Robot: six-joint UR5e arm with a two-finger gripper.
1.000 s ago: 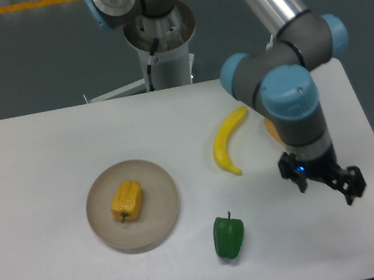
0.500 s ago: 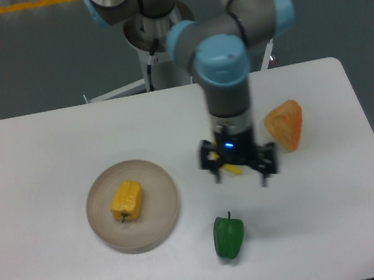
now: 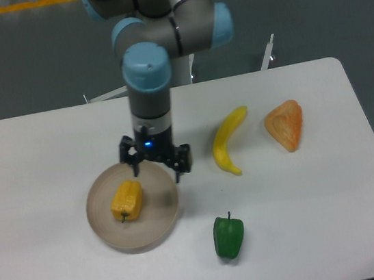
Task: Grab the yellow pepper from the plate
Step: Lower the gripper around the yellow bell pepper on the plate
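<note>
The yellow pepper [image 3: 127, 201] lies on the round beige plate [image 3: 161, 218] at the table's left-centre, stem end toward the front. My gripper [image 3: 156, 169] hangs over the plate's upper right rim, a little up and right of the pepper and apart from it. Its two fingers are spread wide and hold nothing.
A yellow banana [image 3: 229, 140] lies right of the gripper. An orange-red wedge-shaped fruit [image 3: 286, 125] lies further right. A green pepper [image 3: 229, 236] stands near the front edge, right of the plate. The arm's base stands behind the table's back edge.
The gripper has swept from the table's right side leftward across the banana to the plate's upper right rim. The objects have not moved.
</note>
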